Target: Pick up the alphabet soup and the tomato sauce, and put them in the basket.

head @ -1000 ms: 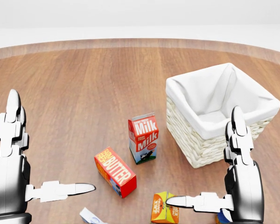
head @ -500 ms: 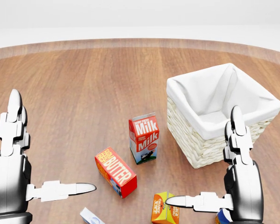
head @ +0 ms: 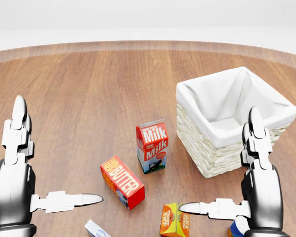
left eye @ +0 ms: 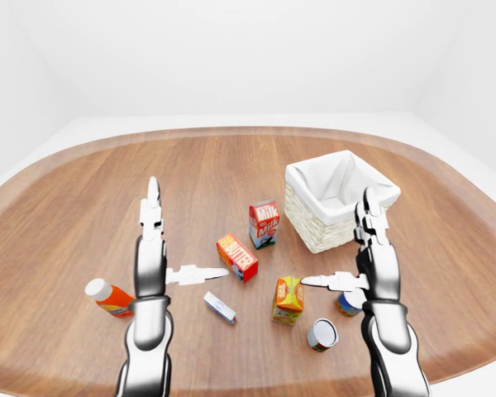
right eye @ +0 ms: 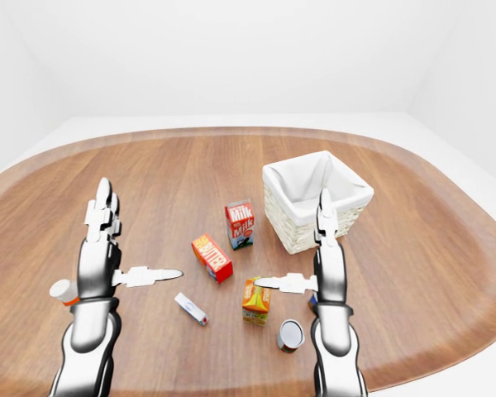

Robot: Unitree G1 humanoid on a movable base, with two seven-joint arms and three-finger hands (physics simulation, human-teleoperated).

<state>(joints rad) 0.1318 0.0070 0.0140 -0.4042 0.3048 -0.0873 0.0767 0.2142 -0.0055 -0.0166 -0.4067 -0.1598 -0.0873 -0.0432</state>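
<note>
A can (left eye: 322,334) lies on its side on the wooden table (left eye: 83,207), just left of the right hand's wrist, and a second, blue-labelled can (left eye: 345,303) peeks out from behind the right hand (left eye: 372,263); which is soup and which sauce cannot be told. Both hands are released, fingers straight, holding nothing. The white-lined wicker basket (left eye: 337,201) sits beyond the right hand's fingertips. An orange carton (left eye: 288,299) stands under its thumb. Between the hands lie a butter box (left eye: 237,257) and milk carton (left eye: 264,223). A bottle (left eye: 109,297) lies left of the left hand (left eye: 151,252).
</note>
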